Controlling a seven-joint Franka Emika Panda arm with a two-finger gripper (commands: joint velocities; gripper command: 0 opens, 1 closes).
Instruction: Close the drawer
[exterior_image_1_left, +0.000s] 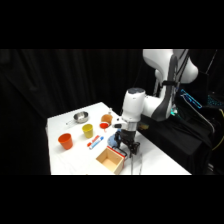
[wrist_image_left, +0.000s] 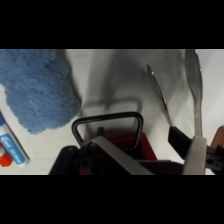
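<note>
The drawer (exterior_image_1_left: 111, 159) is a small square tray of pale wood with an orange-tan inside, lying near the table's front edge. My gripper (exterior_image_1_left: 125, 146) hangs just behind and to the right of it, close above the table. In the wrist view the gripper (wrist_image_left: 155, 161) is open, its two grey fingers (wrist_image_left: 114, 156) standing apart with nothing held. The red-fronted object at the bottom middle is the drawer. Its black wire handle (wrist_image_left: 107, 122) lies right under the fingers.
A blue cloth (wrist_image_left: 37, 90) and metal tongs (wrist_image_left: 176, 95) lie close to the gripper. Farther back stand an orange cup (exterior_image_1_left: 65, 141), a yellow cup (exterior_image_1_left: 88, 131) and a metal bowl (exterior_image_1_left: 81, 117). A red marker and a blue marker lie mid-table.
</note>
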